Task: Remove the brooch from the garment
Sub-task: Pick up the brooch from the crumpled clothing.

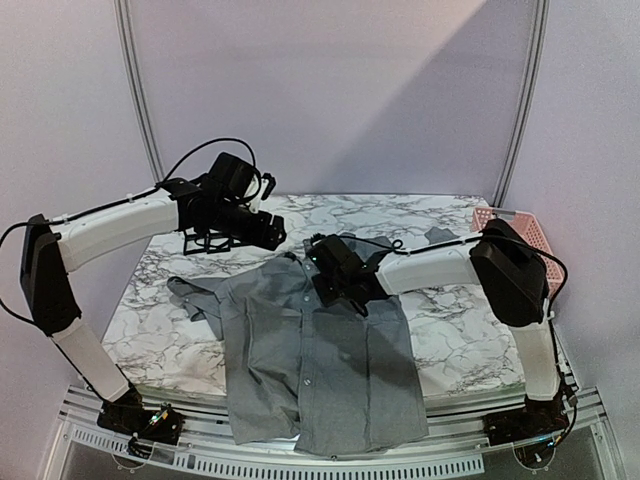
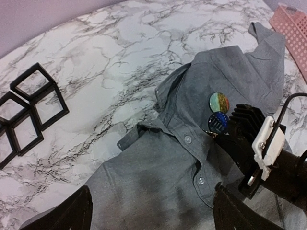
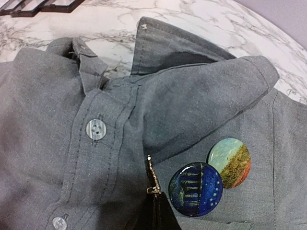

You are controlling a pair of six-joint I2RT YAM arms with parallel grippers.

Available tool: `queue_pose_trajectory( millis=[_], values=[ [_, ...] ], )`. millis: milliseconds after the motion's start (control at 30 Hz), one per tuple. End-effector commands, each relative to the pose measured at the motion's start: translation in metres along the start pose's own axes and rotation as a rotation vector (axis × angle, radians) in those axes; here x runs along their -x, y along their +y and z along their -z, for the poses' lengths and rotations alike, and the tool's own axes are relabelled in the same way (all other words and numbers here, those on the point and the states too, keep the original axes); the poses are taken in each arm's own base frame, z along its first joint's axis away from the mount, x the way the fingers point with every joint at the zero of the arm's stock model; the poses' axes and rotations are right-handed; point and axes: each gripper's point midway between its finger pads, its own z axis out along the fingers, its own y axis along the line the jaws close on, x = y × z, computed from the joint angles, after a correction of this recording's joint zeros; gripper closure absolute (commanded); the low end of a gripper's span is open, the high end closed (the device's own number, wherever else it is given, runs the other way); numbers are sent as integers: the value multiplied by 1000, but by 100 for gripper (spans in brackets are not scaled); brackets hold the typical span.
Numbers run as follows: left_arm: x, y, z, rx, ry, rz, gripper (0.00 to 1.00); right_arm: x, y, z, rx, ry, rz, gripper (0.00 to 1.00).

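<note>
At the shirt's chest, the right gripper (image 3: 158, 216) has its jaws pressed together, with a thin gold pin (image 3: 150, 175) rising from their tips; whether they pinch it is unclear. Just beside it, under the collar flap, the blue brooch (image 3: 195, 189) touches the teal-and-orange brooch (image 3: 229, 162). The grey shirt (image 1: 320, 370) runs from its collar at the far end to its hem, which hangs over the marble table's (image 1: 150, 340) near edge. The left gripper (image 2: 153, 213) hovers spread wide, holding nothing. Black frames (image 2: 29, 110) and a pink basket (image 2: 292, 24) sit well apart.

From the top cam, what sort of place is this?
Probably a robot lab test cell: two white-and-black robot arms mounted on a metal rail along a marble-patterned tabletop, plain enclosing backdrop, staged grey collared fabric shirt.
</note>
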Motion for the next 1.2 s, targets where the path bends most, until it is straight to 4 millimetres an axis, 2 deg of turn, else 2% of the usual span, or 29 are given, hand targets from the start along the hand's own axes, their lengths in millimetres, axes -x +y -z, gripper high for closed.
queue_pose_trajectory(
  millis=[0, 233, 600, 900, 1033, 1167],
  values=[
    [-13, -22, -9, -94, 72, -63, 13, 0, 16, 21, 170, -13, -55, 100],
    [-35, -49, -25, -211, 181, -77, 13, 13, 21, 43, 322, -70, -132, 100],
    [-53, -53, -41, -208, 251, -48, 14, 25, 22, 71, 410, -138, -177, 100],
    [-53, -47, -43, -179, 251, -65, 14, 37, 19, 87, 444, -192, -223, 100],
    [-51, -55, -38, -239, 235, -101, 14, 41, 17, 92, 476, -215, -245, 100],
    [-50, -71, -28, -372, 197, -150, 15, 43, 13, 99, 546, -239, -273, 100]
  ],
)
